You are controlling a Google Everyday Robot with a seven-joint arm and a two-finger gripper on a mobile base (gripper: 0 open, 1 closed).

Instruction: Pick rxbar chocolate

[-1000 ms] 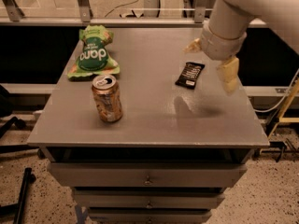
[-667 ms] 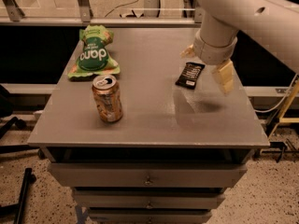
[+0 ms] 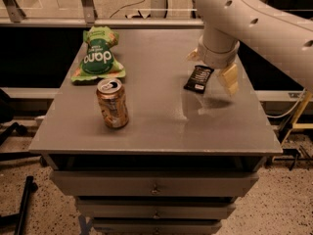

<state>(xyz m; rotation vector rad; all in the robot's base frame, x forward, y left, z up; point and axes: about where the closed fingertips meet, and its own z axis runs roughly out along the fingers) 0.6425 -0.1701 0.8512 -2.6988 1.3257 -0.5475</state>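
Observation:
The rxbar chocolate (image 3: 198, 79) is a small flat black bar with white text, lying on the grey table top (image 3: 156, 121) at the right, its far end under the gripper. My gripper (image 3: 211, 68) hangs from the white arm directly over the bar's far end. One cream finger (image 3: 228, 79) is to the bar's right, the other shows at its far left. The fingers are spread wide, straddling the bar, and hold nothing.
An orange soda can (image 3: 112, 103) stands upright left of centre. A green snack bag (image 3: 98, 56) lies at the back left. The table has drawers below. A metal rail runs behind the table, and the table's right edge is close to the bar.
The arm has swung left and lower, bringing the gripper from right of the bar to over its far end. The bar, can and bag have not moved.

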